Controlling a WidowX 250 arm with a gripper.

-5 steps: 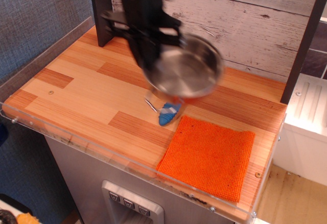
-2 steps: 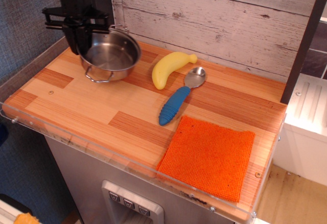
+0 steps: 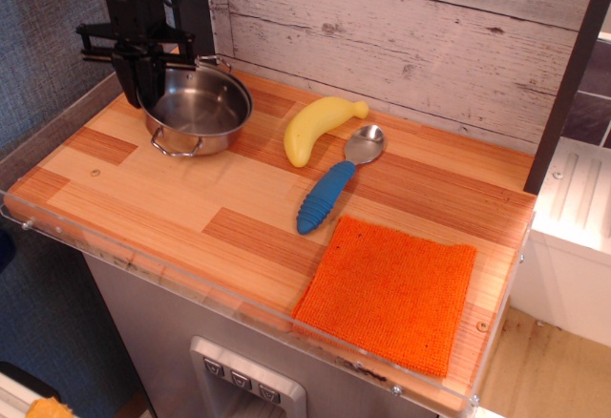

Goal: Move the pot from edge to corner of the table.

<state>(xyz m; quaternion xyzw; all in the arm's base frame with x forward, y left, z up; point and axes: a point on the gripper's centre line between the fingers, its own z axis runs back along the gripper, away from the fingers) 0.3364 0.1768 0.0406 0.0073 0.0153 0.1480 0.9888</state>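
Observation:
The shiny steel pot (image 3: 202, 109) sits at the back left corner of the wooden table (image 3: 181, 203), one wire handle facing front and one facing the wall. My black gripper (image 3: 141, 86) comes down from above at the pot's left rim. Its fingers straddle the rim and look closed on it. The pot's base appears to rest on the wood.
A yellow banana (image 3: 320, 124) and a blue-handled steel spoon (image 3: 330, 187) lie mid-table, to the right of the pot. An orange cloth (image 3: 391, 289) lies at the front right. A dark post (image 3: 194, 3) and the plank wall (image 3: 401, 36) stand close behind the pot. A clear acrylic rim (image 3: 143, 263) lines the front edge.
The pot was carried from above the middle of the table to the back left corner. In the last moment it shifted a little further left with the gripper.

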